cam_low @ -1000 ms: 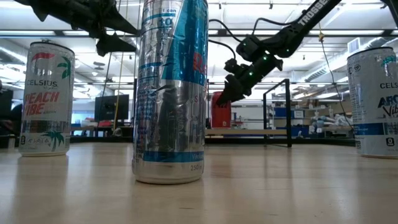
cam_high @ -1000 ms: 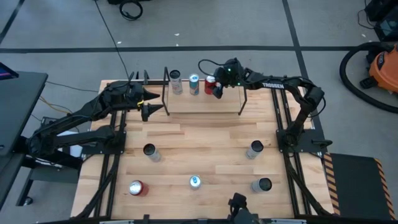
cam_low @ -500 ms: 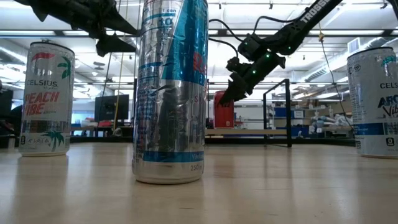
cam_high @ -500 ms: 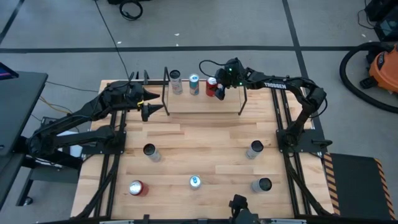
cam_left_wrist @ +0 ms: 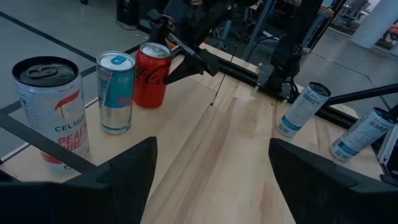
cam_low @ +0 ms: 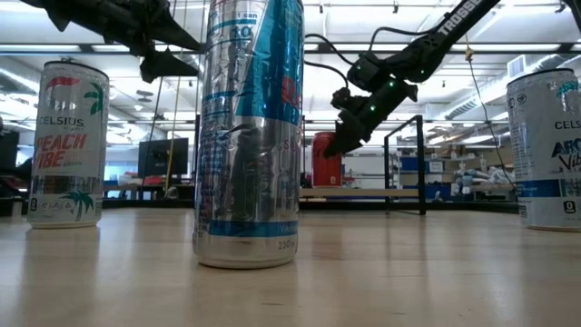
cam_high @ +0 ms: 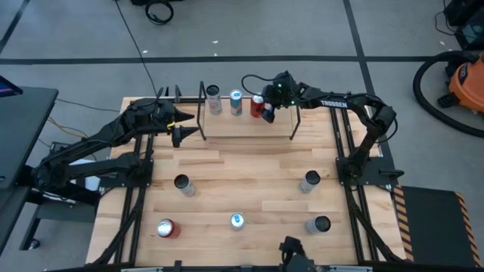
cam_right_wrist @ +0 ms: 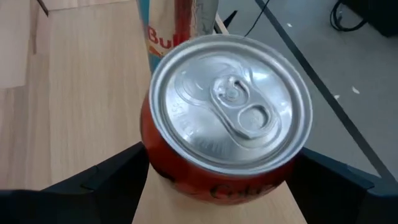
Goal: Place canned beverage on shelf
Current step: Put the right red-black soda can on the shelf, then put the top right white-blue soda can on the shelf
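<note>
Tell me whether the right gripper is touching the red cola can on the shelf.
Cannot tell. The right wrist view shows the right gripper straddling the red cola can; no gap or contact is plain.

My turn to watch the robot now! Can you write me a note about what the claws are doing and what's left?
Right claw: open, just above the red cola can, fingers on either side of it, not gripping.
Left claw: open, empty, waiting left of the shelf.
Done: three cans upright on the shelf: Celsius can, blue-and-silver can, red cola can.
Left: back the right claw away; five cans remain on the table.
</note>
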